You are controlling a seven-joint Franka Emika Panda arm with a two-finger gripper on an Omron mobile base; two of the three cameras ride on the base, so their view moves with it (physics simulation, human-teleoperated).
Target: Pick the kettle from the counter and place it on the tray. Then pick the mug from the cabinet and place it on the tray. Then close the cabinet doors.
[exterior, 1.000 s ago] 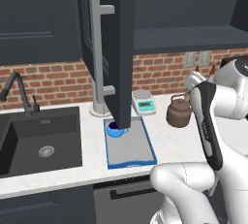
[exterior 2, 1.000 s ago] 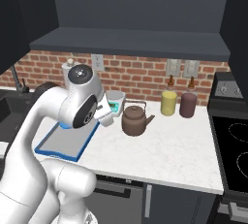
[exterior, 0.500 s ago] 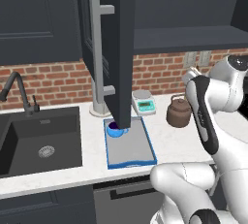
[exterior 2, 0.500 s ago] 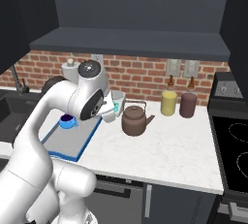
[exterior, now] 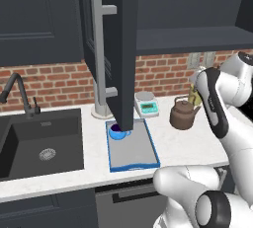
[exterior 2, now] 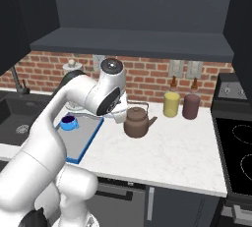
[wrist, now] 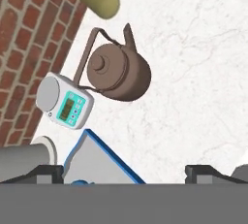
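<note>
The brown kettle (wrist: 118, 70) stands upright on the white counter (wrist: 193, 72), to the right of the tray (exterior: 133, 150); it also shows as the kettle (exterior 2: 136, 122) and the kettle (exterior: 183, 115). The blue mug (exterior: 117, 132) sits on the far left corner of the grey, blue-rimmed tray (exterior 2: 78, 136). My gripper (wrist: 127, 172) is open and holds nothing, hovering above the counter between tray and kettle. The hand (exterior 2: 119, 114) hangs just left of the kettle. The navy cabinet doors (exterior: 116, 49) stand open above the tray, baring the dark shelf (exterior 2: 133, 42).
A small white scale (wrist: 65, 104) sits by the brick wall behind the tray. Yellow canister (exterior 2: 171, 104) and maroon canister (exterior 2: 191, 106) stand right of the kettle. The dark sink (exterior: 42, 143) lies to the left, a stove (exterior 2: 236, 157) to the right.
My hand has swung right, off the tray and toward the kettle, uncovering the mug on the tray. The mug, tray and kettle have stayed where they were.
</note>
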